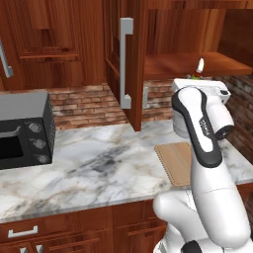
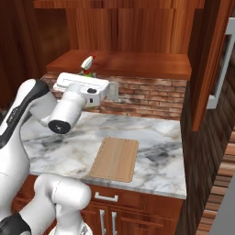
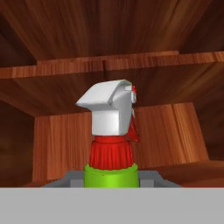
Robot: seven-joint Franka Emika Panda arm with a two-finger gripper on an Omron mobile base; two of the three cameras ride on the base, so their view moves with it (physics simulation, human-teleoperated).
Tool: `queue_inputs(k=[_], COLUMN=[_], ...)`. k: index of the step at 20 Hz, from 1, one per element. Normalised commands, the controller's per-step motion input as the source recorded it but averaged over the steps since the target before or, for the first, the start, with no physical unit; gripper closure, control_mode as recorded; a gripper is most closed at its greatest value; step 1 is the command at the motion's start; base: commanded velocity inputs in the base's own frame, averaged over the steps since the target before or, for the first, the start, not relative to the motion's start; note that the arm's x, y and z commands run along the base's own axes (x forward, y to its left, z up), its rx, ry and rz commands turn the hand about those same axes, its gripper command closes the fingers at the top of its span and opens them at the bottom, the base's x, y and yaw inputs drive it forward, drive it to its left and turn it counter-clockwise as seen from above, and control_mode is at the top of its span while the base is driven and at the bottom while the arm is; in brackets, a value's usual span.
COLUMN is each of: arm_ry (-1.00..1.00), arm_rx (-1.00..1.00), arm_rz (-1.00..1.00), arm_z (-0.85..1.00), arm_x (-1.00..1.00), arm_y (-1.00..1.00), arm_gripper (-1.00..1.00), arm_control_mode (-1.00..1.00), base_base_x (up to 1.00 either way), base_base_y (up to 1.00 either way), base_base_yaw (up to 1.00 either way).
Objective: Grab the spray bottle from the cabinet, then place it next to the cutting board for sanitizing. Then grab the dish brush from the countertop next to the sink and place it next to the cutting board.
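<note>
- The arm is stretched up and forward, its hand level with the open cabinet [image 2: 137, 64], right at the front edge of the bare wooden shelf [image 1: 183, 64].
- In the hand view the spray bottle [image 3: 111, 144] stands upright and dead centre, green shoulder, red collar and white trigger head rising just above where the fingers [image 3: 111, 181] sit.
- The fingertips themselves are hidden low in that view, so I cannot tell for certain whether they are clamped on the bottle or merely standing either side of it.
- From the base views, just the bottle's white, red-tipped top pokes up behind the hand, over the shelf edge.
- The cabinet door [image 1: 129, 64] with its long grey bar handle [image 1: 126, 62] hangs wide open, off to the left of the fingers.
- Well below the fingers, the cutting board [image 2: 114, 159] lies flat on the marble tabletop [image 1: 99, 163], nothing touching it.
- A black microwave [image 1: 24, 131] sits far left on the same tabletop.
</note>
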Motion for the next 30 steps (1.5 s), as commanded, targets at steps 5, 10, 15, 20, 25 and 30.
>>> queue_inputs(k=[5,10,15,20,25,30], arm_ry=[0.01,0.04,0.07,0.18,0.15,0.07], arm_rx=[-0.05,-0.05,-0.02,0.00,0.00,0.00], arm_rz=[0.11,0.08,0.04,0.04,0.03,0.00], arm_z=[-0.24,-0.39,-0.50,-0.63,-0.45,-0.08], arm_x=[-0.11,-0.10,-0.07,0.02,0.19,0.30], arm_y=[-0.02,0.00,0.05,0.25,0.33,0.28], arm_gripper=[1.00,1.00,1.00,1.00,1.00,1.00], arm_control_mode=[-1.00,-1.00,-1.00,-1.00,-1.00,-1.00], base_base_x=[0.00,0.00,0.00,0.00,0.00,0.00], base_base_y=[0.00,0.00,0.00,0.00,0.00,0.00], base_base_yaw=[0.00,0.00,0.00,0.00,0.00,0.00])
